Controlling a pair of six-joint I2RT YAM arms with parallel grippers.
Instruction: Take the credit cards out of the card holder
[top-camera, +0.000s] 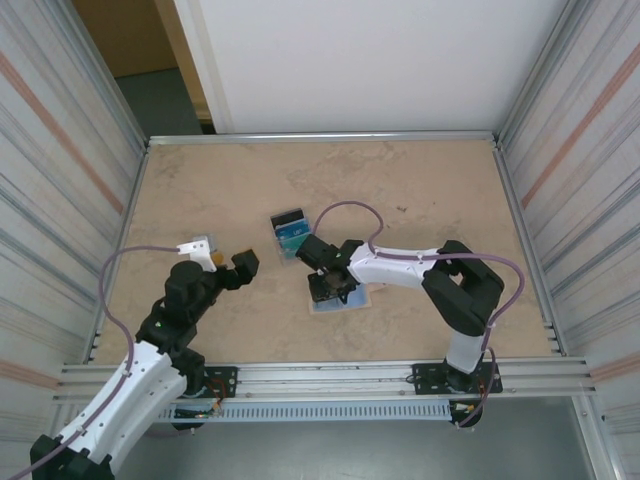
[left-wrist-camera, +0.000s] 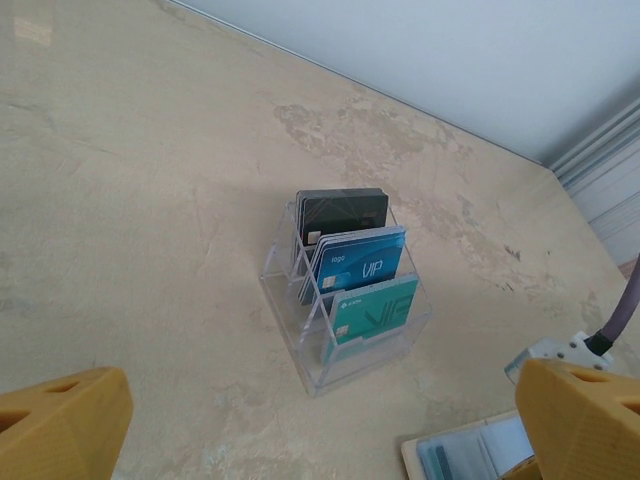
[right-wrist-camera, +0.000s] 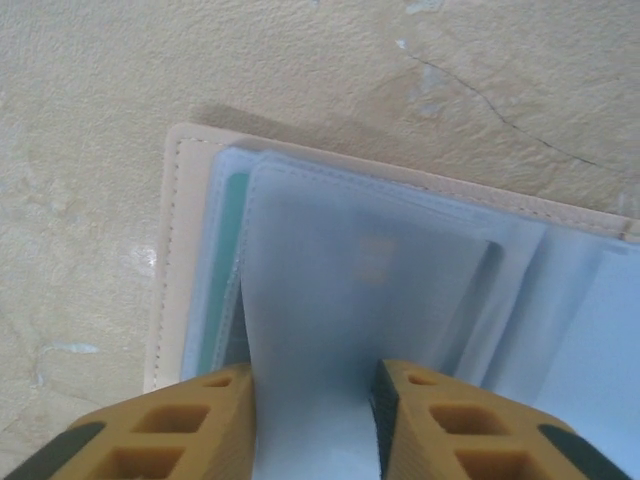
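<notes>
Two arms reach over the marbled beige desk (top-camera: 220, 180). The card holder (top-camera: 352, 300) lies open and flat, right of the desk's middle and nearer the front edge than the back. The right hand (top-camera: 322, 285) is down on its left part.

From the right wrist, the card holder (right-wrist-camera: 165, 250) shows a stitched tan border around pale blue, cloudy plastic sleeves. The right hand (right-wrist-camera: 315, 372) is set narrow. One clear sleeve leaf shows through the gap between its yellow fingers (right-wrist-camera: 190, 430), which are still closing. A teal strip (right-wrist-camera: 232, 250) shows through the sleeve behind, near the left border.

The left hand (top-camera: 240, 268) hovers apart from the card holder, to its left. From its own wrist view, the left hand (left-wrist-camera: 320, 420) is spread wide and holds nothing, with a yellow finger (left-wrist-camera: 60, 425) at each lower corner.

A clear acrylic card stand (left-wrist-camera: 345, 290) sits upright on the desk ahead of it. It holds a black card (left-wrist-camera: 345, 212) at the back, a blue card (left-wrist-camera: 360, 262) in the middle and a teal card (left-wrist-camera: 375, 312) in front. From above, the stand (top-camera: 290, 233) is just behind the card holder. A corner of the card holder (left-wrist-camera: 470, 455) shows at the bottom of the left wrist view.
</notes>
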